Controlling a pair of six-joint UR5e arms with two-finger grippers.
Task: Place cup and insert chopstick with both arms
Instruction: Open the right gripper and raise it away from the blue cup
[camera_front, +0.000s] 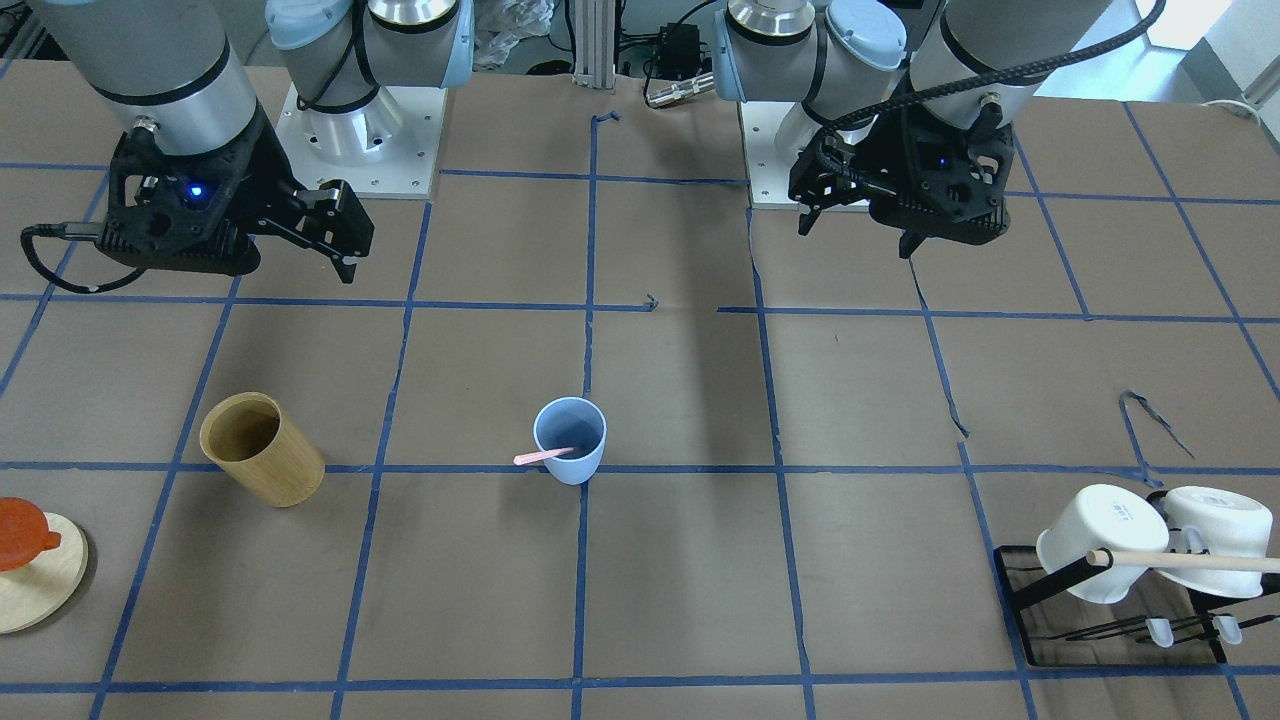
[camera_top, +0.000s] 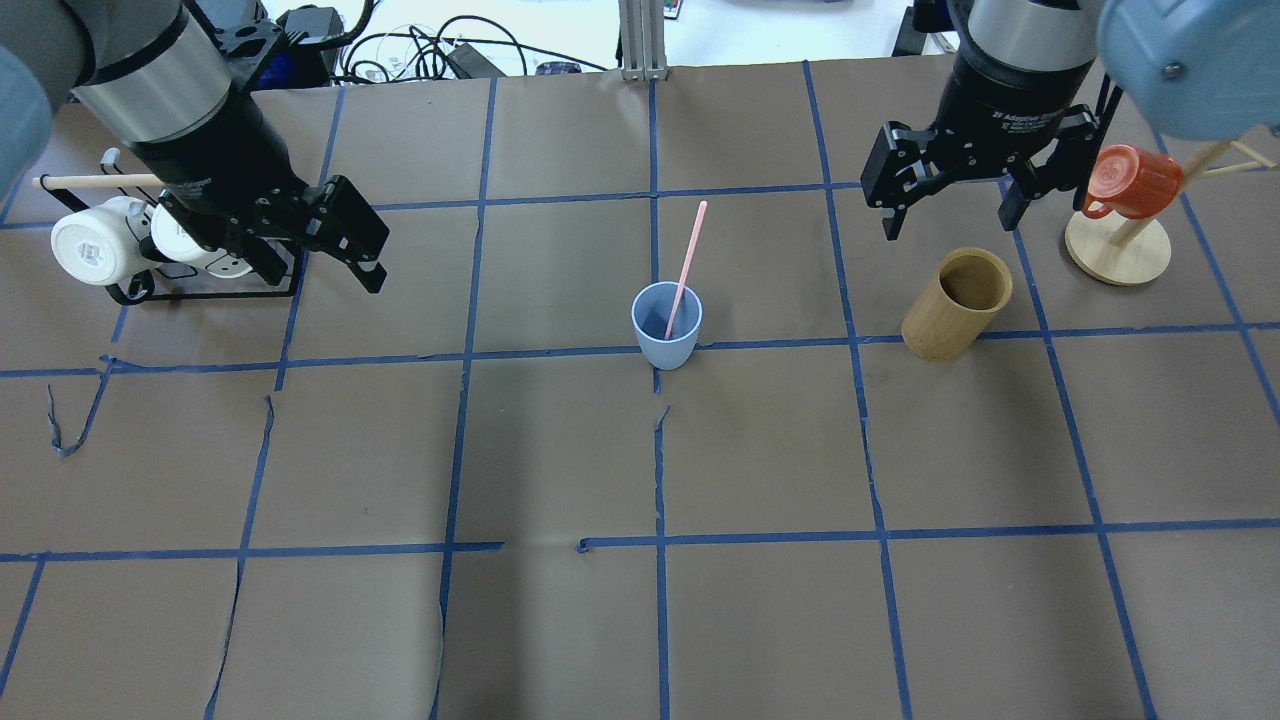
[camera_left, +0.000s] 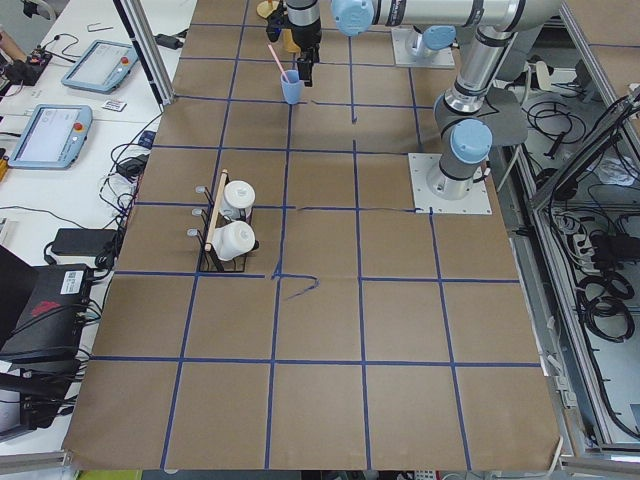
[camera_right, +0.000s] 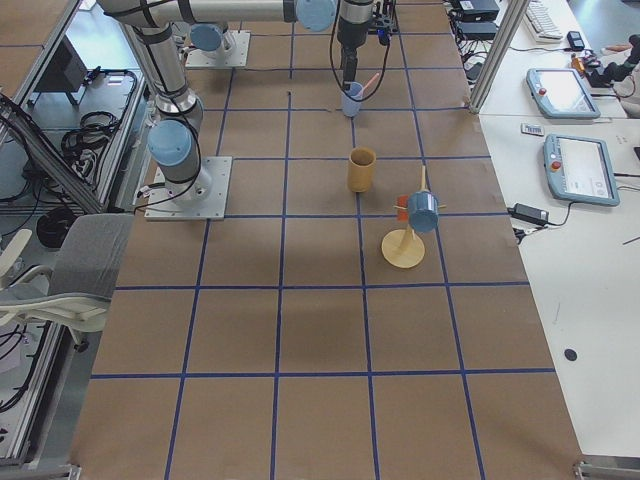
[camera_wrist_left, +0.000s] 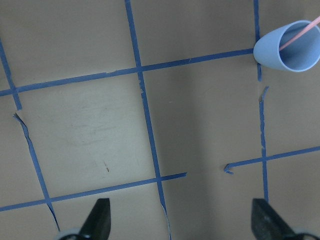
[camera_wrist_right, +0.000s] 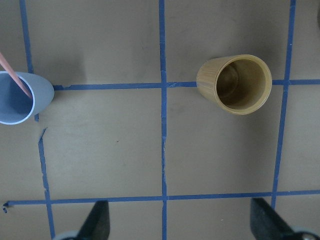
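Note:
The light blue cup (camera_top: 666, 335) stands upright at the table's middle, on a blue tape crossing; it also shows in the front view (camera_front: 570, 440). The pale pink chopstick (camera_top: 688, 255) stands inside it and leans on the rim, its end poking out (camera_front: 540, 457). My left gripper (camera_top: 325, 272) hangs open and empty above the table, well to the cup's left. In its wrist view the cup (camera_wrist_left: 290, 47) sits at the top right. My right gripper (camera_top: 948, 225) is open and empty, above and behind the tan cylinder. Its wrist view shows the cup (camera_wrist_right: 20, 97) at the left edge.
A tan wooden cylinder (camera_top: 955, 305) stands right of the cup, below the right gripper. A red mug on a wooden stand (camera_top: 1130, 185) is at the far right. Two white mugs on a black rack (camera_top: 100, 245) are at the far left, beside the left arm.

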